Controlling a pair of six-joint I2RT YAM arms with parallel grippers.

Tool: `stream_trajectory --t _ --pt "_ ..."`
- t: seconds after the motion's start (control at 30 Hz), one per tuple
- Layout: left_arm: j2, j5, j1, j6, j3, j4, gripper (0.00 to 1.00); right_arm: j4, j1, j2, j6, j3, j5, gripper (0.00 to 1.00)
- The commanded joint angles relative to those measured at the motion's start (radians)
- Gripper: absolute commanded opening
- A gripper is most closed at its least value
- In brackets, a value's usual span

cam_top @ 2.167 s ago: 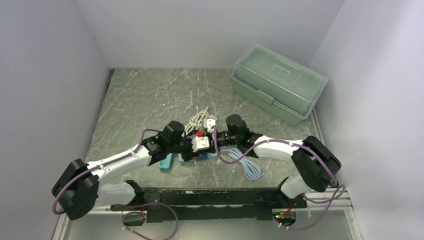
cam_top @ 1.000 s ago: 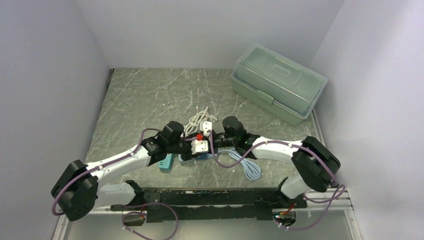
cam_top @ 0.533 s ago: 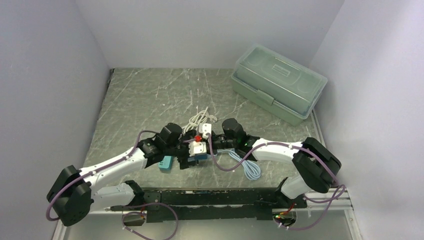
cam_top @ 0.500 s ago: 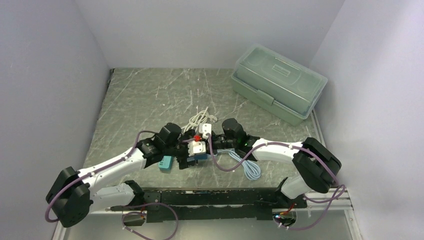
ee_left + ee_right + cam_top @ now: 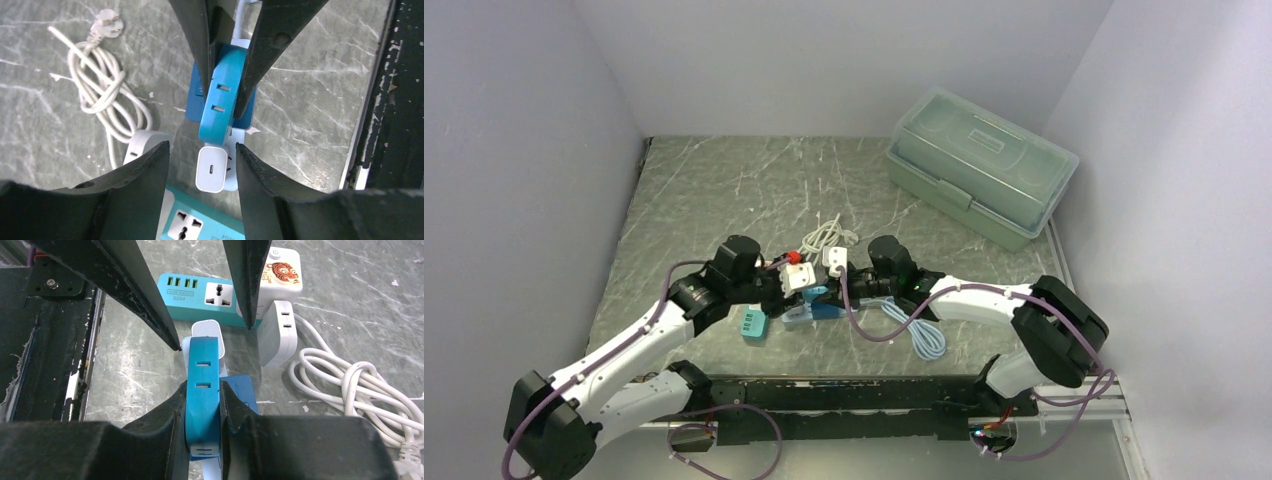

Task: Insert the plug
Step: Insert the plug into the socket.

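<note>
Directly at 6 o'clock of the blue socket block, left wrist view, the white plug touched its end. Right gripper clamped that block; left gripper straddled the plug, spread apart. Bare tabletop reached the black rail at 3 o'clock. Only right wrist showed the tiger-sticker cube.

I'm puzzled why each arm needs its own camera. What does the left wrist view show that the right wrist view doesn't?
Only the left wrist view: the small port on the end face of the white charger. Only the right wrist view: a white adapter with a tiger picture, and the row of green ports on the teal power strip. Both: the blue adapter pinched in the right jaws, the charger beside it, the strip's socket, and the coiled white cable.
</note>
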Motion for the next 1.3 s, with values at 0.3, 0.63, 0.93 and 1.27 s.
stream_trajectory --t 0.3,0.63,0.93,1.27 --pt "0.097 0.184 0.002 0.078 0.021 0.106 0.51 -0.230 -0.048 0.012 -0.005 -0.025 0.009 0.10" --pt "0.156 0.185 0.002 0.119 0.053 0.113 0.00 -0.343 -0.054 0.012 -0.054 0.071 0.027 0.43" --pt "0.148 0.189 0.001 0.116 0.056 0.114 0.00 -0.403 -0.074 -0.012 -0.101 0.156 0.020 0.44" --pt "0.156 0.175 -0.001 0.088 0.086 0.118 0.01 -0.329 -0.057 -0.018 -0.102 0.168 0.026 0.45"
